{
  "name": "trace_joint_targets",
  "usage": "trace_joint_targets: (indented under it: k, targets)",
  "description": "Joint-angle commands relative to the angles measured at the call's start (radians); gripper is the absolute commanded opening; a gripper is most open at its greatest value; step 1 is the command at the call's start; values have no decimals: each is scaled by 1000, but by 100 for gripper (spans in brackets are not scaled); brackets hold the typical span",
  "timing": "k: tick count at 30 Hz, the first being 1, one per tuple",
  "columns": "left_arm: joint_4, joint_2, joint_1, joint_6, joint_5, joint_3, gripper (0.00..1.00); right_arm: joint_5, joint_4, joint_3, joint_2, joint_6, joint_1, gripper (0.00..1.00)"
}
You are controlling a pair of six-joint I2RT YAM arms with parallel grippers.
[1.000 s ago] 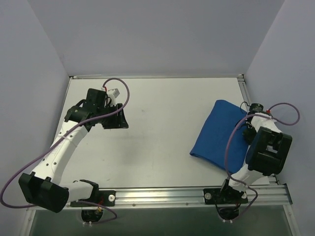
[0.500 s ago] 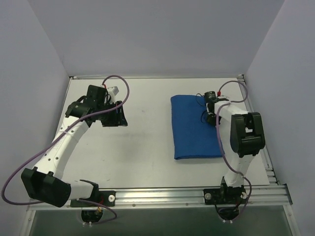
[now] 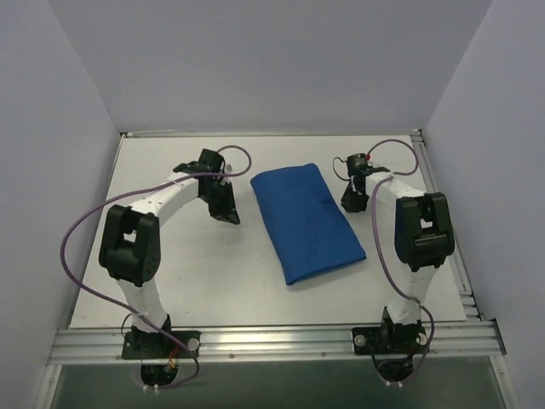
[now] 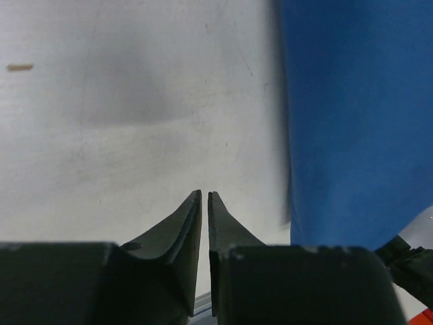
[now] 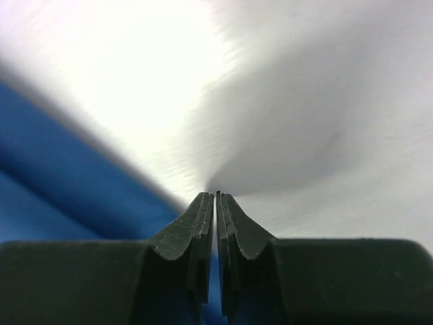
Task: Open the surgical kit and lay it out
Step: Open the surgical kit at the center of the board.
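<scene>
1. Top external view:
   - The surgical kit is unopened. Only its blue cloth wrap [image 3: 306, 223] shows, a folded oblong lying a little to 3 o'clock of the middle of the counter [image 3: 187, 264]. Its long axis runs from 11 to 5 o'clock.
   - No tray or instrument is visible.
   - The left fingers [image 3: 231, 216] hang near the wrap's 9 o'clock side, clear of it.
   - The right fingers [image 3: 350, 202] sit just beside its 3 o'clock edge, and I cannot tell whether they touch it.

2. Left wrist view:
   - The left fingers [image 4: 204, 196] are pressed together with only a hairline gap and hold nothing.
   - They point over bare counter.
   - The wrap [image 4: 358, 122] fills the 3 o'clock side of the picture.

3. Right wrist view:
   - The picture is blurred.
   - The right fingers [image 5: 215, 196] are also closed on nothing.
   - The wrap's edge [image 5: 47, 176] runs from 9 o'clock down past the tips, with pale counter beyond.

4. Handling, as I judge it:
   - The cloth is soft and limp and will drape and stretch before it lifts.
   - The plump bundle likely hides stiff, heavier contents, so it may slide on the smooth counter when tugged.
   - Both pairs of fingers must open first.
   - The best hold is a loose outer flap or corner, pinched thin and peeled outward, rather than the body of the bundle.
</scene>
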Motion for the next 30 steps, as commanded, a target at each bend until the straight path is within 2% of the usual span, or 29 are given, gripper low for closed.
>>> trace_joint_targets:
  k: [1,6,12,17,23,30]
  targets:
    - [61,102,-43,-51,22,111,17,-14,-69,-33,-65,-88,-42,9]
    - [69,272,-83,-71,47,270,12,-100,-49,-48,-35,-156,-14,9]
    - [26,432,-88,-80,62,453,11,-210,-6,-25,13,-139,30,8]
    - [-73,585,-85,-67,67,713,10,-284,21,10,48,-78,44,5]
    - [-164,725,-66,-51,62,953,10,-313,9,110,107,-52,79,4]
    - [-184,800,-8,-60,77,1079,11,-309,-35,271,206,-66,95,4]
